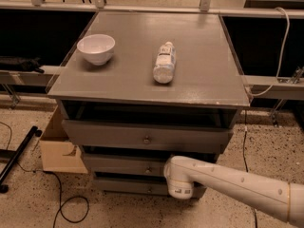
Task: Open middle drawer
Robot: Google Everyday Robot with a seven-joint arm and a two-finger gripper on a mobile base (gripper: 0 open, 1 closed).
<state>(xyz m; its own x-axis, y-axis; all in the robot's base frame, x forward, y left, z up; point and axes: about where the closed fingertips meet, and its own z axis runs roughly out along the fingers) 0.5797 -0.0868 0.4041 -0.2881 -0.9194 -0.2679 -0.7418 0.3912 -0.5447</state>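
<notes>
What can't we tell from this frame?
- Camera view: gripper, low in front of the middle drawer, right of its knob; its own white housing hides any contact.
- Gap above the top drawer: in shadow.
- Right end of the bottom drawer: behind the arm.
- Label on the bottle: too small to read.

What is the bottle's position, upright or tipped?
Tipped: the bottle lies lengthwise on the cabinet top. The gripper is lower, before the middle drawer.
</notes>
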